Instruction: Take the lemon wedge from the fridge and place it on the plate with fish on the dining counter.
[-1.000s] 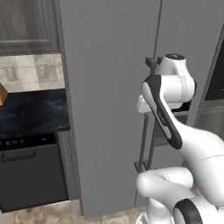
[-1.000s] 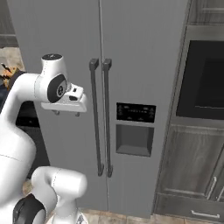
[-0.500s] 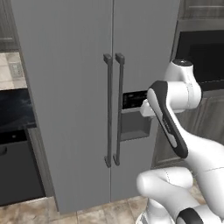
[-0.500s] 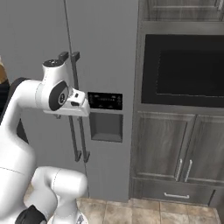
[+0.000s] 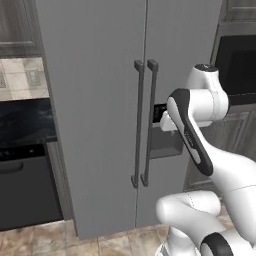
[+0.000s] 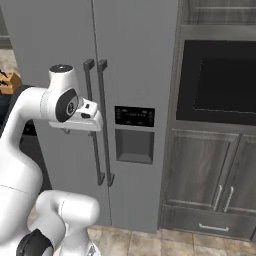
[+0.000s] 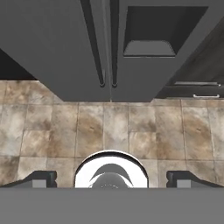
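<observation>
Dark blunt fingers (image 7: pixel 40 178) splayed wide, smooth grey fridge (image 5: pixel 100 100) shut

Matt grey metal-look fridge (image 5: pixel 100 100) with dark smooth bar handles (image 5: pixel 143 125); rough mottled stone-look floor tiles (image 7: pixel 109 127).

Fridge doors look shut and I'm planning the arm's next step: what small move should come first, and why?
Probably raise and reach the open gripper toward the bar handles at the fridge's centre. Both doors are closed, so the lemon wedge inside cannot be reached yet. In the hand view the gripper points down at the floor in front of the fridge, holding nothing and touching no handle.
</observation>
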